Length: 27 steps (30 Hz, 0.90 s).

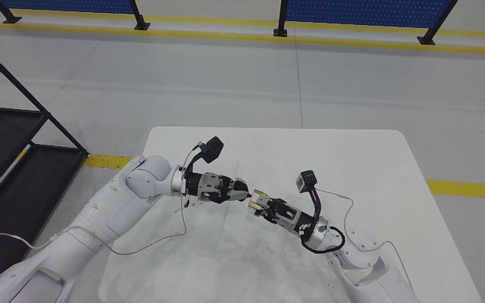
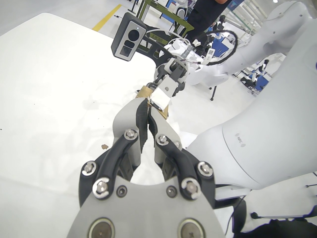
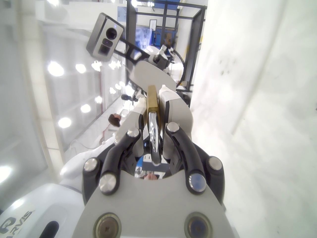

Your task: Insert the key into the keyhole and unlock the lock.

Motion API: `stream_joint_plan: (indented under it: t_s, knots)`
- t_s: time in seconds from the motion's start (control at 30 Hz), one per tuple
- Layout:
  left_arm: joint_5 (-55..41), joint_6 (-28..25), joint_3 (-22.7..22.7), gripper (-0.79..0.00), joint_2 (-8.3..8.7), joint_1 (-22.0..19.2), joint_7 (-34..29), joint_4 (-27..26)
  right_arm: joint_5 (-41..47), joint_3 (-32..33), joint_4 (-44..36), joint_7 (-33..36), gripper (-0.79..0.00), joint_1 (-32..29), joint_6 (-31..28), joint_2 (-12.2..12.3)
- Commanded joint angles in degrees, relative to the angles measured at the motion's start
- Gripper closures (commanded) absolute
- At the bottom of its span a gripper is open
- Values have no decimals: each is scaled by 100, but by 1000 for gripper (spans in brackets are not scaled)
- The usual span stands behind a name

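A brass padlock (image 1: 256,196) with a chrome shackle (image 3: 153,130) is held above the middle of the white table (image 1: 341,159). My right gripper (image 1: 263,203) is shut on it, its fingers (image 3: 171,105) on either side of the brass body (image 3: 152,97). My left gripper (image 1: 242,190) meets the lock from the opposite side. In the left wrist view the left gripper (image 2: 148,108) is shut, pads pressed together on a thin key that is almost wholly hidden. Its tips touch the padlock (image 2: 143,92), right by the right gripper's white pads (image 2: 160,98). The keyhole is hidden.
Both arms meet over the table's centre, with bare tabletop (image 2: 49,80) all round them. A small brown crumb (image 2: 104,146) lies on the table under the left gripper. A black rack (image 1: 23,151) stands on the floor off the table's left side.
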Motion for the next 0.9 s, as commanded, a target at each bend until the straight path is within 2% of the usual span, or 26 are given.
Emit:
stream_joint_plan:
  t_s: [0.0,0.23,0.5,0.87]
  knots:
    - [84,0,-41,0,-7,22,0,-39,0,0,0,0,0,0,0,0]
    - [476,0,-221,0,-39,133,35,-178,0,0,0,0,0,0,0,0]
    - [1013,0,-402,0,-69,284,403,-351,0,0,0,0,0,0,0,0]
    - [1652,0,-338,0,-10,361,1022,-378,0,0,0,0,0,0,0,0]
